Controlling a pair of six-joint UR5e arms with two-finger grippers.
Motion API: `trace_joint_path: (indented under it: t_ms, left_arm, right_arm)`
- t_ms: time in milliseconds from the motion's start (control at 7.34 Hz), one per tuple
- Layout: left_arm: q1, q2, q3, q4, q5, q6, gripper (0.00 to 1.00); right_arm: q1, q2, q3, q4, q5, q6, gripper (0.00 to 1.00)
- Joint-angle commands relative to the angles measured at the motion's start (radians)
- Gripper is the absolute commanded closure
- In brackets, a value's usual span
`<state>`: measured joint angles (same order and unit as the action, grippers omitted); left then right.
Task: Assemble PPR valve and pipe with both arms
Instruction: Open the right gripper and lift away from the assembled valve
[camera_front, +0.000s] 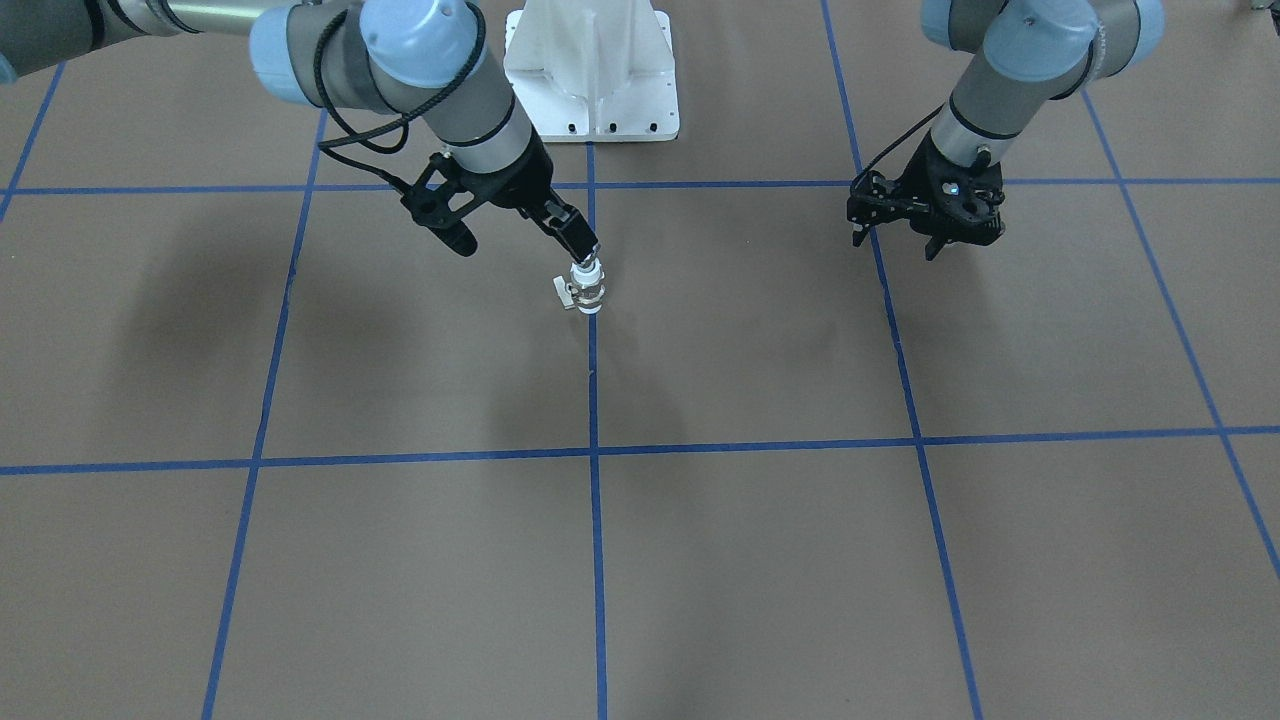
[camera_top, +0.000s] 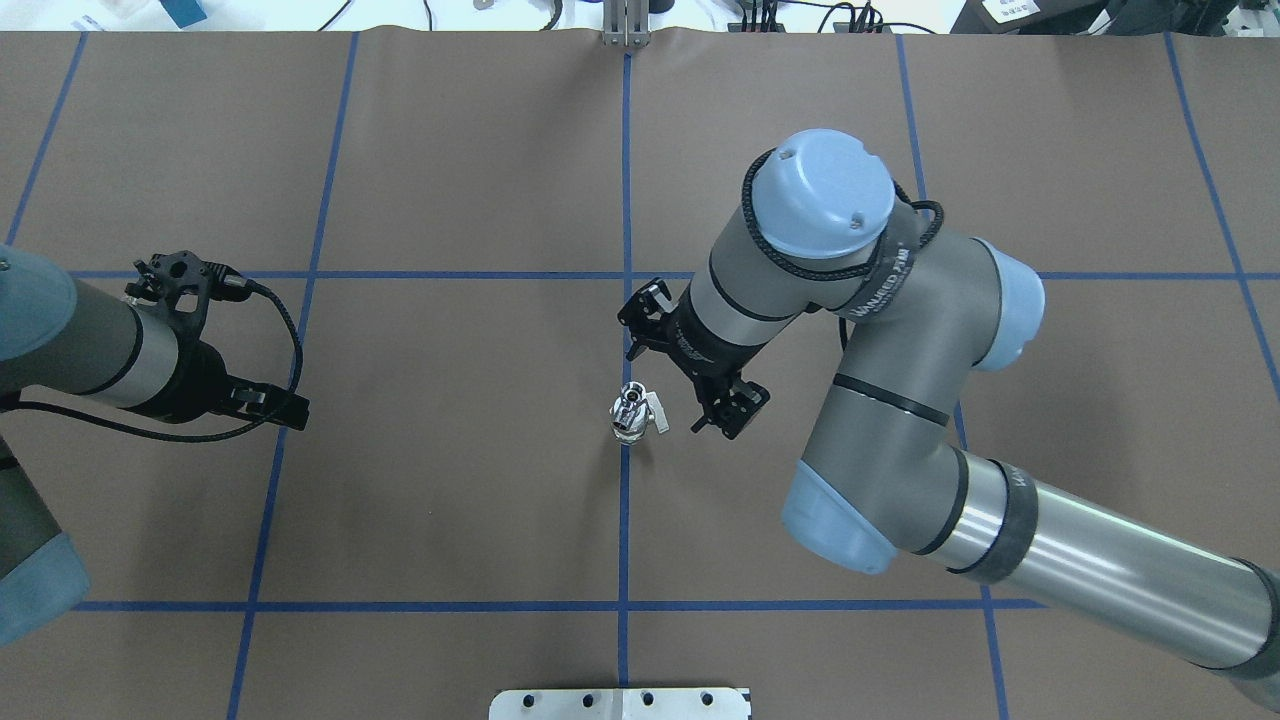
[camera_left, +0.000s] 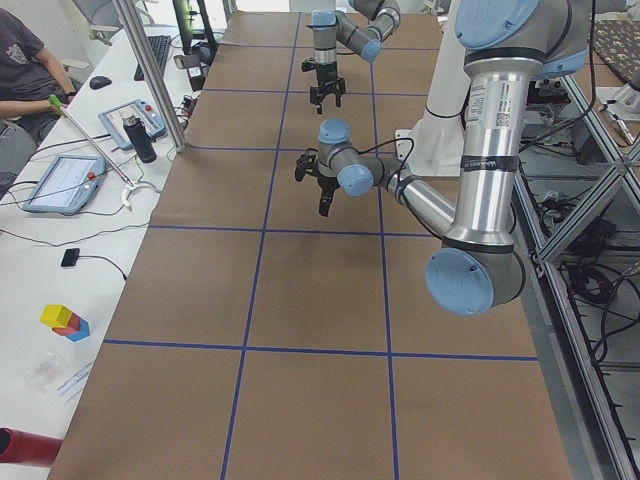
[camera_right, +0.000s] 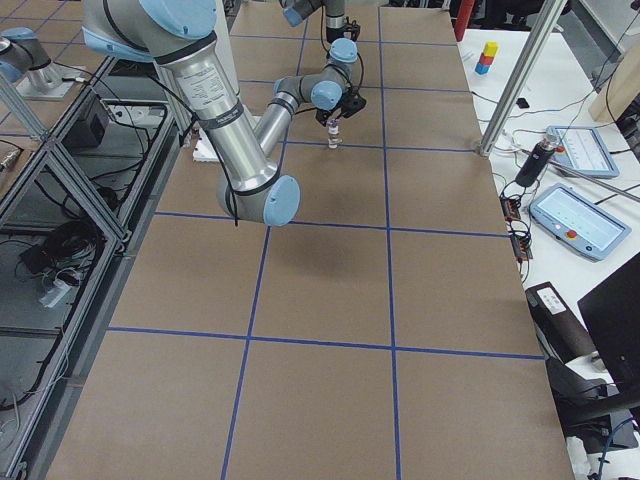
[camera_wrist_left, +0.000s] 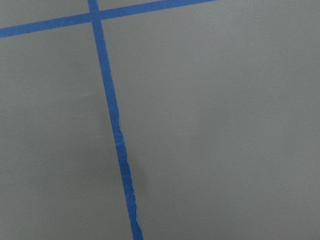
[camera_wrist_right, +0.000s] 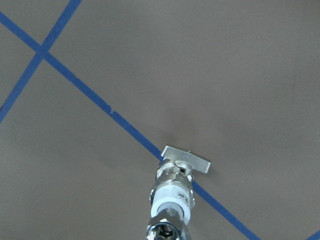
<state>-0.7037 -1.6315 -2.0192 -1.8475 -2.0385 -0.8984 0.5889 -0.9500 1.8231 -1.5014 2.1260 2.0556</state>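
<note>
The PPR valve (camera_front: 586, 290) stands upright on the centre blue line, with white ends, a metal middle and a side handle. It also shows in the overhead view (camera_top: 630, 425) and the right wrist view (camera_wrist_right: 171, 192). The silver pipe (camera_wrist_right: 165, 231) sits in its top end, seen from overhead as a shiny ring (camera_top: 629, 398). My right gripper (camera_front: 588, 250) hovers just above the valve, apart from it and holding nothing; in the overhead view (camera_top: 645, 305) its fingers look wide open. My left gripper (camera_front: 932, 250) hangs far off to the side over bare table (camera_top: 295, 410), holding nothing; its jaws are wide open.
The white base pedestal (camera_front: 592, 70) stands at the robot's side of the table. Blue tape lines (camera_wrist_left: 112, 115) grid the brown surface. Tablets, a bottle and coloured blocks lie on a side bench (camera_left: 70, 180) beyond the table edge.
</note>
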Motion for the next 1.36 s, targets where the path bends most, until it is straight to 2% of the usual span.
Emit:
trace_joint_path:
  t_ms: [0, 409, 681, 953, 1089, 1226]
  left_arm:
    - [-0.115, 0.034, -0.009, 0.001, -0.115, 0.019, 0.01]
    - [-0.280, 0.134, 0.002, 0.023, -0.186, 0.377, 0.01]
    - [-0.408, 0.153, 0.016, 0.147, -0.227, 0.594, 0.01]
    - [-0.560, 0.153, 0.036, 0.268, -0.245, 0.801, 0.01]
    - [-0.624, 0.153, 0.042, 0.336, -0.291, 0.891, 0.01]
    - [-0.690, 0.180, 0.046, 0.350, -0.301, 0.985, 0.01]
  right_arm:
    - [0.084, -0.135, 0.114, -0.003, 0.008, -0.163, 0.00]
    - [0.204, -0.329, 0.156, 0.004, 0.020, -0.500, 0.00]
    - [0.315, -0.506, 0.159, 0.012, 0.017, -0.874, 0.00]
    - [0.490, -0.652, 0.151, 0.009, 0.034, -1.229, 0.00]
    - [0.582, -0.709, 0.121, 0.009, 0.082, -1.413, 0.00]
    - [0.694, -0.748, 0.072, 0.009, 0.169, -1.575, 0.00]
